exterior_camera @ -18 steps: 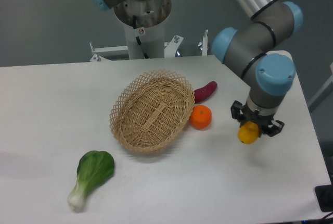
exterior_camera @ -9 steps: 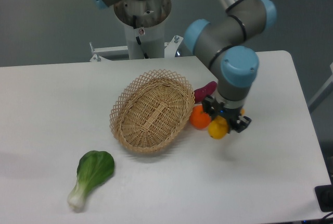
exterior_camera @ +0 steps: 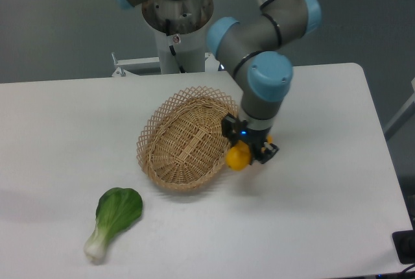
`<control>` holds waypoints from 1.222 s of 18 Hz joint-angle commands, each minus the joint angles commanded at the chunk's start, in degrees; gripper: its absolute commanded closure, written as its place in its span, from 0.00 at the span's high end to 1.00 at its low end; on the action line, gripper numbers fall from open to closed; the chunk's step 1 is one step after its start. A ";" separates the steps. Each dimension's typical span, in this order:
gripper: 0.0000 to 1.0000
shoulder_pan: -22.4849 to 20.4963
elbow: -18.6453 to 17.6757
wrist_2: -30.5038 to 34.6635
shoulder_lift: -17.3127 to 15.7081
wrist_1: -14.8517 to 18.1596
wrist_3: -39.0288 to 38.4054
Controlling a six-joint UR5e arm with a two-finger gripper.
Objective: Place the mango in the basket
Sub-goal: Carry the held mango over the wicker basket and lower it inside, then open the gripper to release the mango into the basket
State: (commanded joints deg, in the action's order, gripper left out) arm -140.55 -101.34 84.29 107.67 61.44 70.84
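Observation:
The mango (exterior_camera: 237, 157) is a yellow-orange fruit held in my gripper (exterior_camera: 245, 150), which is shut on it. It hangs above the table at the right front rim of the basket (exterior_camera: 188, 139), a shallow oval tan wicker basket with nothing inside. Both ends of the mango show, on either side of the black fingers. The arm's wrist and blue-capped joint rise straight above the gripper.
A green bok choy (exterior_camera: 115, 218) lies on the white table at the front left. The round orange and the purple sweet potato are hidden behind the arm. The robot base stands behind the basket at the table's far edge.
The gripper has carried the mango leftward from the right side of the table to the basket's right rim, and the arm now covers the orange and the sweet potato.

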 joint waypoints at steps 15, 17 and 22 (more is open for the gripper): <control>0.50 6.78 -5.63 -0.09 -0.97 0.00 -1.14; 0.51 6.78 -5.71 -0.17 -0.97 0.00 -1.23; 0.93 6.87 -5.63 -0.17 -0.79 -0.26 -1.14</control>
State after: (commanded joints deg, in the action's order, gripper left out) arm -133.68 -106.96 84.11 106.87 61.17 69.70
